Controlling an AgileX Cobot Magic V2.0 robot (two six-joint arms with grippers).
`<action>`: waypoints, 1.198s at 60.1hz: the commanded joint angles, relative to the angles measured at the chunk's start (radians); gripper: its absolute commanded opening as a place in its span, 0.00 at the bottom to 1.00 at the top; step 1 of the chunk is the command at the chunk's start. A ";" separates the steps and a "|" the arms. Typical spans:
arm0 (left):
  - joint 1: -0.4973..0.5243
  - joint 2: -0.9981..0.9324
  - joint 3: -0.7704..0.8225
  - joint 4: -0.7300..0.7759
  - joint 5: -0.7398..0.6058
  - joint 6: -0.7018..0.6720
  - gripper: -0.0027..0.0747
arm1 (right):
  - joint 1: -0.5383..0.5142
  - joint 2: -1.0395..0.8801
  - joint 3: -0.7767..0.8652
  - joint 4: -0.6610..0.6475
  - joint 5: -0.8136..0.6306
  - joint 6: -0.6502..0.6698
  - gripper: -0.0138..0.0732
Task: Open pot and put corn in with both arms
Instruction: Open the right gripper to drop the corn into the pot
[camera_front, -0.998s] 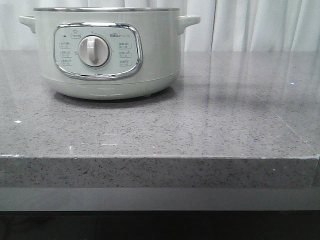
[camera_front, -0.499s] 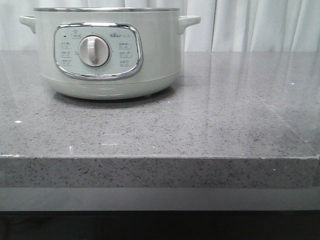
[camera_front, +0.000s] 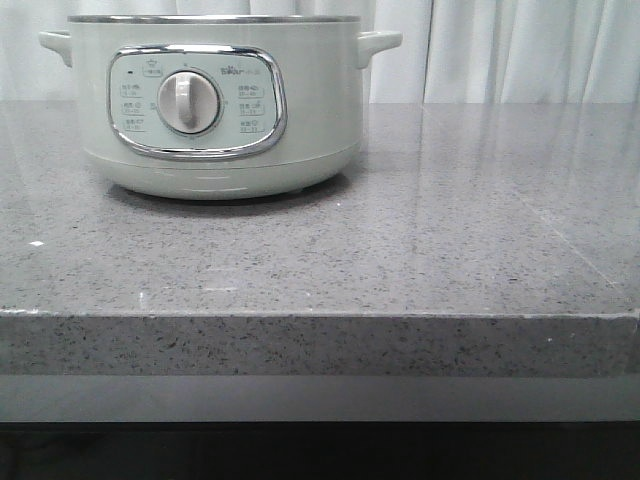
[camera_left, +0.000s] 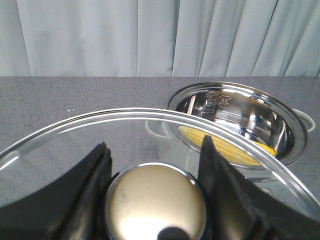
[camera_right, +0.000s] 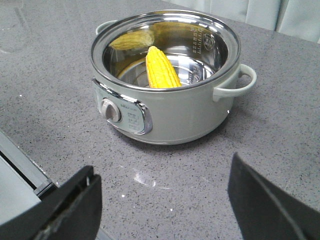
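The pale mint pot (camera_front: 215, 105) stands on the grey counter at the back left, lid off; it also shows in the right wrist view (camera_right: 165, 80) and the left wrist view (camera_left: 240, 125). The yellow corn (camera_right: 161, 69) lies inside its steel bowl, also seen in the left wrist view (camera_left: 225, 148). My left gripper (camera_left: 155, 160) is shut on the round metal knob (camera_left: 156, 205) of the glass lid (camera_left: 60, 145), held above and beside the pot. My right gripper (camera_right: 162, 195) is open and empty above the counter in front of the pot. Neither gripper shows in the front view.
The grey speckled counter (camera_front: 420, 240) runs to a front edge (camera_front: 320, 315) close to the camera. White curtains (camera_front: 500, 50) hang behind it. A metal rail at the counter's edge (camera_right: 20, 165) shows beside my right gripper.
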 joint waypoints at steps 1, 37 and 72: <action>0.000 0.019 -0.035 -0.056 -0.192 0.005 0.22 | -0.002 -0.004 -0.024 0.018 -0.077 0.000 0.78; -0.276 0.411 -0.174 -0.347 -0.461 0.311 0.22 | -0.002 0.022 -0.024 0.018 -0.073 0.000 0.78; -0.391 0.824 -0.410 -0.263 -0.649 0.315 0.22 | -0.002 0.022 -0.024 0.018 -0.073 0.000 0.78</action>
